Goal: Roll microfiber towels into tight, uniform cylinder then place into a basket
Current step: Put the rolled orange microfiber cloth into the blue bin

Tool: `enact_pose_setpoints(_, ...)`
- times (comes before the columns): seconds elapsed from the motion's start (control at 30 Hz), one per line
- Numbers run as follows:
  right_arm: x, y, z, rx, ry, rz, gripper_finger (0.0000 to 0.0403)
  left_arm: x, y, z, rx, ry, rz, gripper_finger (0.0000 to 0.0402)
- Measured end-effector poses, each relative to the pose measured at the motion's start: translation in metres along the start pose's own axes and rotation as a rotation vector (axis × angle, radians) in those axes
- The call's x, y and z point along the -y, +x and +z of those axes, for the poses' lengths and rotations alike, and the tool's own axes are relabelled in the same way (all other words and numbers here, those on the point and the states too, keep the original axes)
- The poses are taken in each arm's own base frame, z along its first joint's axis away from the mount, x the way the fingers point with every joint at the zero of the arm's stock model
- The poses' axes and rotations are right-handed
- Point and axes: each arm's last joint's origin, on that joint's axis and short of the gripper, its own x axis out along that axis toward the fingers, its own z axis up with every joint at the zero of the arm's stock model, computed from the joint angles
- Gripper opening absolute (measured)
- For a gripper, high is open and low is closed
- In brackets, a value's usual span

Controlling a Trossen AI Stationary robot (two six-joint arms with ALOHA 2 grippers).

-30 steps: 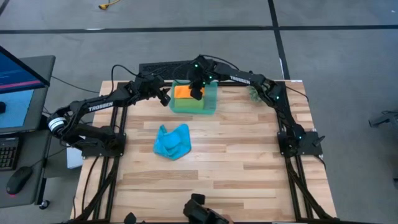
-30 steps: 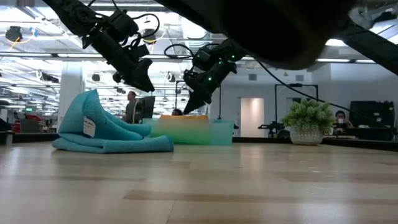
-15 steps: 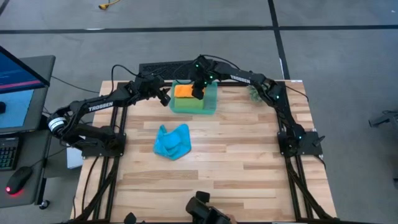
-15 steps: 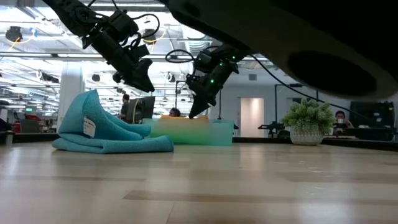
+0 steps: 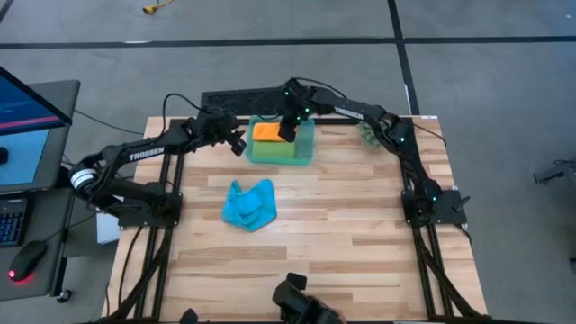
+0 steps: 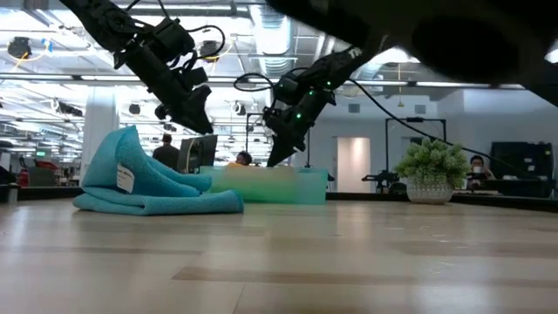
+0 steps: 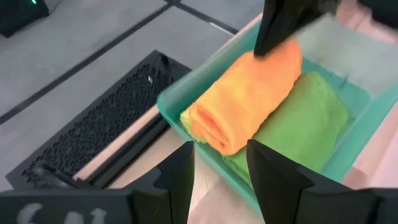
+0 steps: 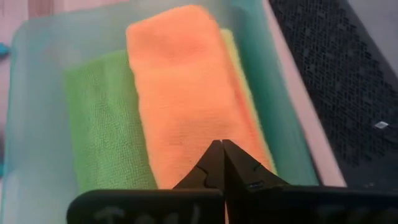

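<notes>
The teal basket stands at the table's far edge. In it a rolled orange towel lies on a green towel, and a yellow towel's edge shows beside the orange one. A crumpled blue towel lies on the table nearer the middle. My right gripper is shut over the orange roll. My left gripper hangs open just left of the basket, above the table, with nothing between its fingers. My right gripper meets the orange roll with its shut fingertips at the top of the end that lies toward the table's right. The fingers slant down from the far right. The roll lies level in the basket on the green towel.
A black perforated panel lies just beyond the basket at the table's far edge. A spiky green plant stands at the far right. A monitor and desk stand left of the table. Bare wood lies near and right of the blue towel.
</notes>
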Motion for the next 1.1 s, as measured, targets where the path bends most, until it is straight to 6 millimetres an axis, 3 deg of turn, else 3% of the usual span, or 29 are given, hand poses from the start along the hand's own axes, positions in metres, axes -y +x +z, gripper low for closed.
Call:
enact_pose_setpoints(0.23,0.007,-0.037,0.006,0.023,-0.001,-0.014,0.0027,0.002,0.016,-0.008,-0.058,-0.014,-0.011,0.0139)
enact_pose_setpoints(0.47,-0.003,-0.073,-0.004,-0.121,-0.028,0.049,0.0022,0.004,0.041,-0.019,-0.11,-0.077,-0.009,0.0139)
enact_pose_setpoints(0.63,-0.014,-0.081,-0.018,-0.23,-0.042,0.101,0.0009,0.004,0.054,-0.027,-0.147,-0.164,0.015,0.0139)
enact_pose_setpoints(0.83,-0.021,-0.089,-0.031,-0.267,-0.034,0.108,0.0014,0.003,0.056,-0.029,-0.157,-0.173,0.068,0.0139)
enact_pose_setpoints(1.1,-0.025,-0.091,-0.046,-0.287,-0.022,0.063,0.0012,0.002,0.04,-0.005,-0.129,-0.161,0.04,0.0139)
